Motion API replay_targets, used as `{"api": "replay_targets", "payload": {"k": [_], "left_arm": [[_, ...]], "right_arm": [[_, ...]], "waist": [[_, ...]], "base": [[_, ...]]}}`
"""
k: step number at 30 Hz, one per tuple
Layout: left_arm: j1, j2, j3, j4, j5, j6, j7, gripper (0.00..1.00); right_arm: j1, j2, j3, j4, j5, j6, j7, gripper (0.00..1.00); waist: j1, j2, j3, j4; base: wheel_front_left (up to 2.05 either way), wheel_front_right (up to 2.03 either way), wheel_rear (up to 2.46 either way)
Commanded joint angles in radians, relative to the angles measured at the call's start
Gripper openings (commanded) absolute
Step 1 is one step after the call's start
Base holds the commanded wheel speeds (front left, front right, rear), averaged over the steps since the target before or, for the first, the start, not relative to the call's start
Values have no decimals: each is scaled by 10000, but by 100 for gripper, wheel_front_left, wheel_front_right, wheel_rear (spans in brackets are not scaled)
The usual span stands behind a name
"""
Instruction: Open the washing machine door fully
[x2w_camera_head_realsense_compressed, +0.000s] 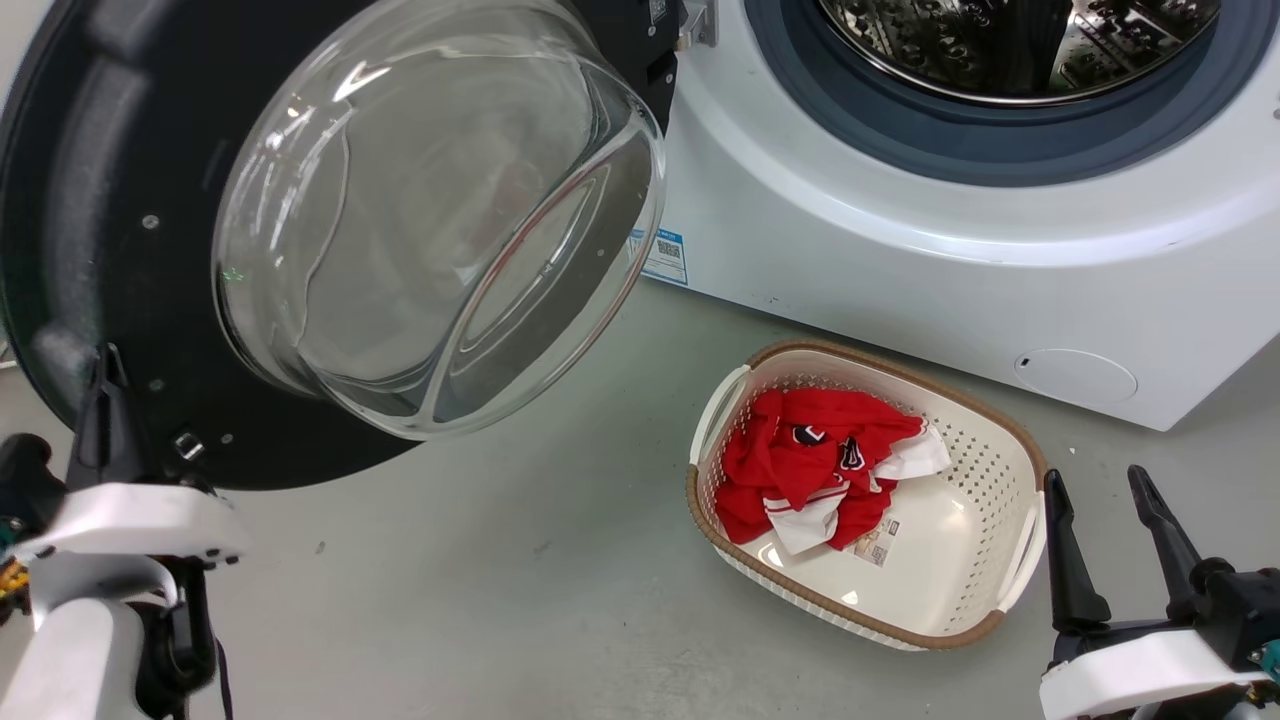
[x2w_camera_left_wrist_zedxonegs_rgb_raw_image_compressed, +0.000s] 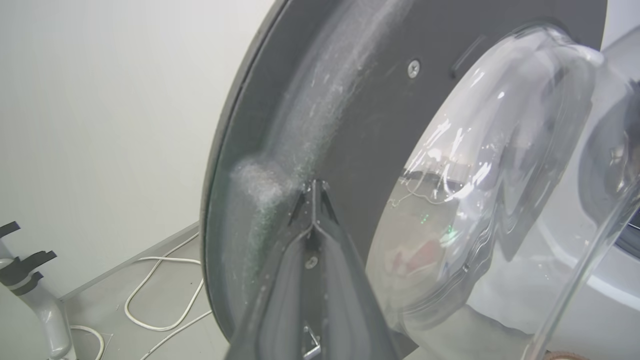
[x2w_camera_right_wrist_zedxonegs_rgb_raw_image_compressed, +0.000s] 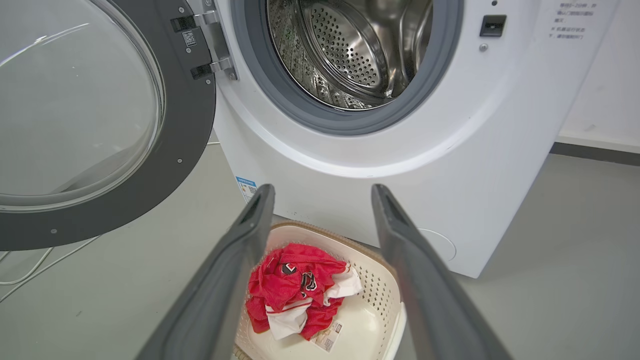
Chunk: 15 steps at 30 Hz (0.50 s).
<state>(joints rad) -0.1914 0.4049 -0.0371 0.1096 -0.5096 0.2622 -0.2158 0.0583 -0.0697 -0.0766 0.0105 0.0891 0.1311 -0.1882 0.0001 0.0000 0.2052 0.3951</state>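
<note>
- Two fingers (x2w_camera_left_wrist_zedxonegs_rgb_raw_image_compressed: 340, 260) of the left gripper (x2w_camera_left_wrist_zedxonegs_rgb_raw_image_compressed: 314, 189), pressed together, touch the round glossy black washing machine door (x2w_camera_head_realsense_compressed: 60, 200), swung open upper left.
- Right gripper (x2w_camera_head_realsense_compressed: 1094, 478) gapes empty, lower right.

Bare floor (x2w_camera_head_realsense_compressed: 520, 560) lies open between the washing machine door (x2w_camera_head_realsense_compressed: 90, 200) and the basket (x2w_camera_head_realsense_compressed: 985, 450).

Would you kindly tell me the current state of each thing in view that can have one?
Door: open, swung wide to the left.
Drum: uncovered, nothing seen inside.
Small round flap: closed.
Basket: on the floor, holding red and white clothes.
Left claw: shut, tips at the door's inner face.
Right claw: open, holding nothing.
</note>
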Motion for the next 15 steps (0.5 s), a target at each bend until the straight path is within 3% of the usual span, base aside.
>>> {"api": "replay_targets", "payload": {"k": [1,15], "left_arm": [[-299,129,99,234,-90,-78,-40,0],[-1288,507,262,1720,-387,-554,-75,0]], "right_arm": [[-182,-88,33,-33,92,-7,27,100],[-275,-146,94,39,171,-7,40,100]], "waist": [[-1,0,50,-36],[-1,0,118,-260]], "base": [[0,0,0],[0,0,0]]}}
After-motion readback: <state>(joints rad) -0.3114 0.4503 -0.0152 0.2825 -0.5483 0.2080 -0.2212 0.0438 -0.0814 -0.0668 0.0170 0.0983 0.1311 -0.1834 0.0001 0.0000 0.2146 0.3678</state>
